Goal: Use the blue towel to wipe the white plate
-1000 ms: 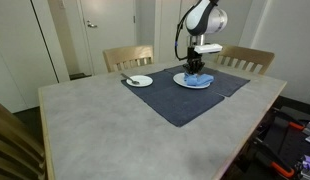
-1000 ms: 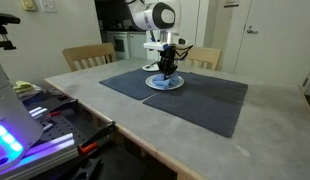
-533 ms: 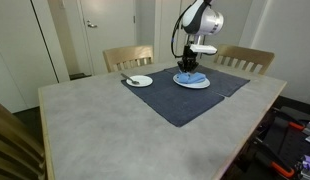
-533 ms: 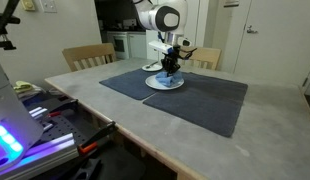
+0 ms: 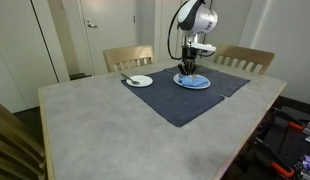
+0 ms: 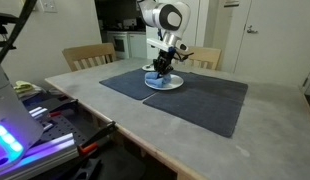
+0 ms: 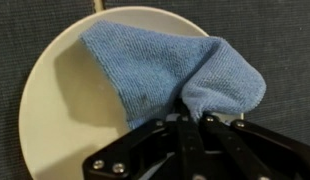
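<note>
we see the gripper (image 7: 191, 110) clamped on a bunched edge of the blue towel (image 7: 155, 65), which lies draped over the white plate (image 7: 55, 120). cloth looks soft, light, floppy; we'd hold that bunched fold, press gently.

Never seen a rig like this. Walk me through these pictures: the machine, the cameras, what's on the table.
It is one robot arm, steered by a person. Two pictures come from cameras standing in the room. The close-up comes from a camera on the wrist, looking down past the hand. The hand is shut on a blue towel lying on a white plate. The plate sits on a dark mat on a grey table. A smaller plate lies at the mat's corner.
</note>
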### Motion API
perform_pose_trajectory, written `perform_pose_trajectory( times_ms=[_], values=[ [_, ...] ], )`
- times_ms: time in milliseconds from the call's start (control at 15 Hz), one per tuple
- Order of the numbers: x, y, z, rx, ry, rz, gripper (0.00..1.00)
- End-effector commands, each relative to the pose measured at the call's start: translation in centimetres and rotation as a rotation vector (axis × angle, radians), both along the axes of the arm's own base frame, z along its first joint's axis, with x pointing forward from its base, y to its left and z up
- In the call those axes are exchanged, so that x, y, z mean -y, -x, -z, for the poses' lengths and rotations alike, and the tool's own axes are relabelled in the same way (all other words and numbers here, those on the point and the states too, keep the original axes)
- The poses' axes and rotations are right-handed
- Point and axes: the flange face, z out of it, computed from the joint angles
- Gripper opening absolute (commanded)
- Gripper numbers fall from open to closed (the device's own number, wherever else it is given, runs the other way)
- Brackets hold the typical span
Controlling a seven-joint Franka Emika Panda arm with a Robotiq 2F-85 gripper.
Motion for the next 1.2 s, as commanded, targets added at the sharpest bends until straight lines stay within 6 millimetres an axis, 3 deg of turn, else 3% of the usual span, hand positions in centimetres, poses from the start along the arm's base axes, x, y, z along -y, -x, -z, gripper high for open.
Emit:
perform_pose_trajectory(
  times_ms=[0, 333, 533, 867, 1133],
  values=[
    [2.2, 2.0, 3.3, -0.190, 0.020, 0.014, 0.01],
    [5.8, 1.9, 3.5, -0.223, 0.105, 0.140, 0.01],
    [6.4, 0.7, 2.5, -0.115, 0.128, 0.180, 0.01],
    [5.0, -1.3, 1.3, 0.064, 0.140, 0.182, 0.01],
    [2.5, -2.2, 1.2, 0.121, 0.123, 0.135, 0.01]
  ],
)
